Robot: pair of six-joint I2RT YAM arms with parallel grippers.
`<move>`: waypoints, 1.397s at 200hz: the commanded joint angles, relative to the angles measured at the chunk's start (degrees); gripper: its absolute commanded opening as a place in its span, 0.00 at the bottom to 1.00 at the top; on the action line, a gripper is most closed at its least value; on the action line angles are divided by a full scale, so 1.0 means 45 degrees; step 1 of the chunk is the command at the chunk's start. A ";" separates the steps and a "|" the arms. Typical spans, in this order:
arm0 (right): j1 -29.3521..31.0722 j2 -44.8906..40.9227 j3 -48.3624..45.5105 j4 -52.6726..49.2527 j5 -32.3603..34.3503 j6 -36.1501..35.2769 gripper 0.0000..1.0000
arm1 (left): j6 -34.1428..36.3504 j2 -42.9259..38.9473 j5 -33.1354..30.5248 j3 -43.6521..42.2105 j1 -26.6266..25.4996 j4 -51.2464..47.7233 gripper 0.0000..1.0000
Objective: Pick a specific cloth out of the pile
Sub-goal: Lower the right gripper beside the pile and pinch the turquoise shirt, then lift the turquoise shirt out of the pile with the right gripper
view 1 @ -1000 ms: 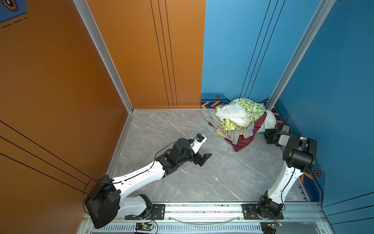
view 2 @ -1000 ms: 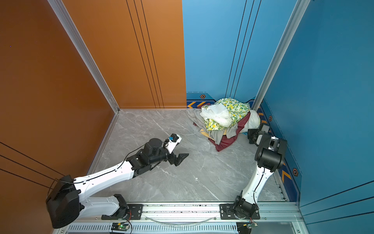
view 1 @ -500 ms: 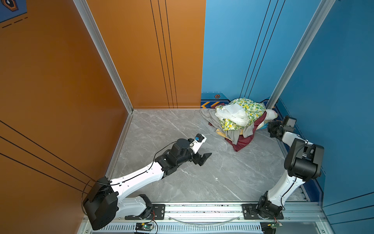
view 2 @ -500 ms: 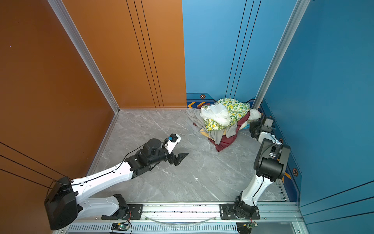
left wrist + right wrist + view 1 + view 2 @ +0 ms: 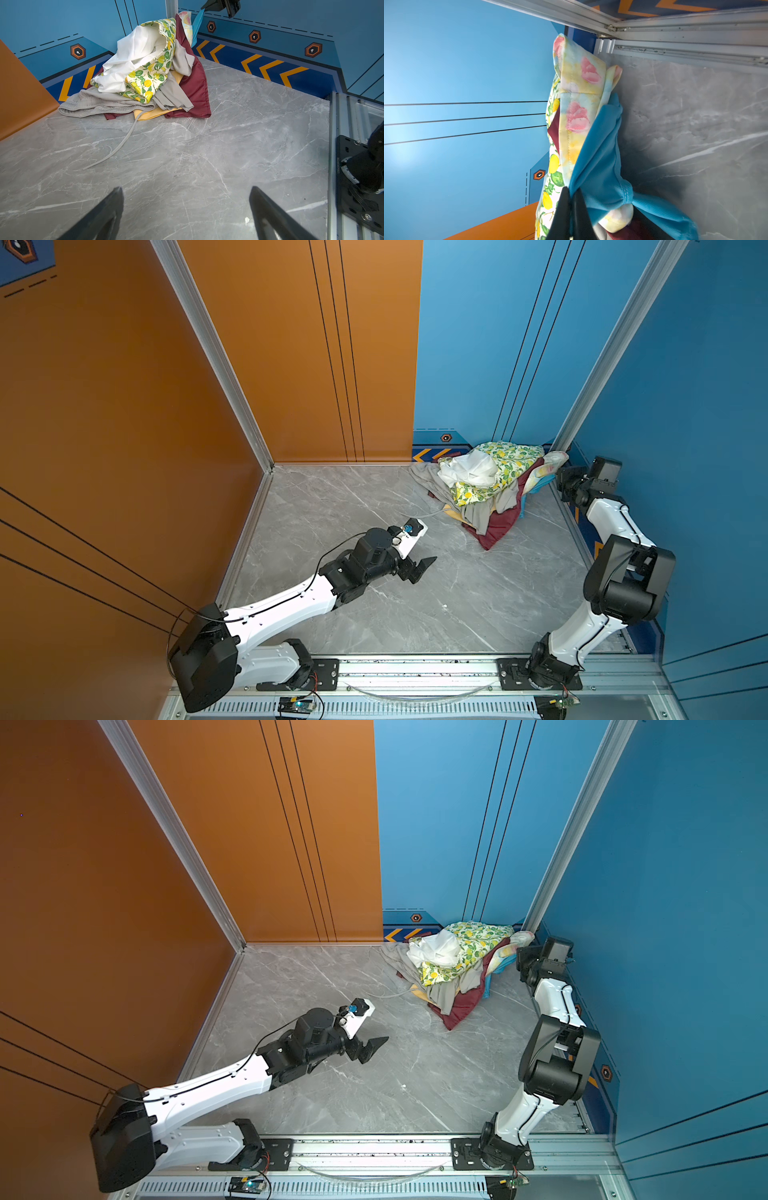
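One pile; one blue cloth nipped in right gripper jaws; left gripper jaws wide.

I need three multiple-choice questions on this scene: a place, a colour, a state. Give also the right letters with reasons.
1. Where does the pile lie?
A. at the left arm's base
B. in the far corner between the blue walls
C. on the front rail

2. What colour is the cloth in the right tool?
A. maroon
B. grey
C. sky blue

3. How is the left tool?
A. open over bare floor
B. shut on a drawstring
C. shut on white fabric

1 B: it fills the blue corner; 2 C: blue fabric pinched in the shut tool; 3 A: it gapes wide, holding nothing.
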 commanded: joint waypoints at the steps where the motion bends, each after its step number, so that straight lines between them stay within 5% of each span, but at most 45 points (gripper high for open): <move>1: -0.0156 -0.0866 0.1046 0.0308 0.0158 -0.0280 0.00 | 0.0299 0.0019 -0.0369 -0.0202 -0.0258 -0.0277 0.94; 86: 0.0162 -0.1257 0.3147 -0.0028 -0.0456 -0.0709 0.00 | 0.0761 0.0466 -0.0827 -0.0140 -0.0828 -0.0538 0.94; 206: 0.1642 -0.1979 0.6267 -0.2130 0.0147 -0.3497 0.00 | 0.0798 0.0493 -0.0784 -0.0078 -0.0964 -0.0590 0.95; 279: 0.2796 -0.2578 0.6435 -0.3435 0.0416 -0.5415 0.00 | 0.0776 0.0655 -0.0812 -0.0066 -0.0967 -0.0588 0.95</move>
